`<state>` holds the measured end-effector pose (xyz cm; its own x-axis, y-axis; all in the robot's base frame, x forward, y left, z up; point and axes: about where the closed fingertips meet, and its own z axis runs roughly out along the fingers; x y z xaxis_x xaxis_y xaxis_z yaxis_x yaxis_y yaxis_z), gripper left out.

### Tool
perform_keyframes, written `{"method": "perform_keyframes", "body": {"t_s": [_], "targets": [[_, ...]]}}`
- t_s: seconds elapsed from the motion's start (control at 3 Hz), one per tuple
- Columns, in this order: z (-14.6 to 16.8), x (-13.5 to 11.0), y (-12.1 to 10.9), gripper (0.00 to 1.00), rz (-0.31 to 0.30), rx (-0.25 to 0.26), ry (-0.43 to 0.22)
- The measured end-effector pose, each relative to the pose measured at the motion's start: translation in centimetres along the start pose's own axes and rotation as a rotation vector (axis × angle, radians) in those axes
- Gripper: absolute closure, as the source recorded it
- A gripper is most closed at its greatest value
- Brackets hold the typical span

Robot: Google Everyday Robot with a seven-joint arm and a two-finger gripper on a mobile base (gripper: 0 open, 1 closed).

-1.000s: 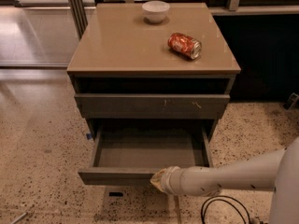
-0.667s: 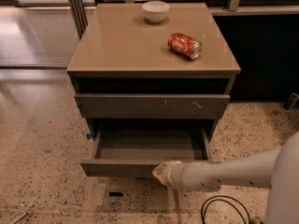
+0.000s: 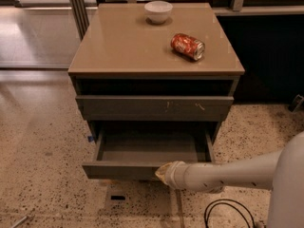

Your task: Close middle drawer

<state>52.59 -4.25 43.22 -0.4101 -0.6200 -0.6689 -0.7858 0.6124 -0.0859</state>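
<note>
The middle drawer (image 3: 121,170) is a wide grey-brown shallow tray with a plain front. It stands pulled out of the cabinet (image 3: 123,46), under the shut drawer front with pale scratch marks (image 3: 152,107), and its inside looks empty. My gripper (image 3: 161,173) is at the end of my white arm (image 3: 223,175), which reaches in from the right. It rests against the outside of the drawer's front, right of its middle.
A white bowl (image 3: 158,11) and a red can (image 3: 187,46) lying on its side sit on the cabinet top. A black cable (image 3: 223,213) loops on the speckled floor at the lower right. A small dark tag (image 3: 117,197) lies below the drawer. A dark wall stands to the right.
The drawer has slid some way back into the cabinet, and my arm has moved forward with it against its front.
</note>
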Motion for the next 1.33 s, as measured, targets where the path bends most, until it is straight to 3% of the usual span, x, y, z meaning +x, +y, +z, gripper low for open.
{"method": "perform_keyframes", "body": {"t_s": [0.67,1.33], "targets": [[0.7,-1.2,-3.5,1.0,0.031,0.085,-0.027],[2.6,-0.9,-3.6,1.0,0.05,0.081,-0.016]]}}
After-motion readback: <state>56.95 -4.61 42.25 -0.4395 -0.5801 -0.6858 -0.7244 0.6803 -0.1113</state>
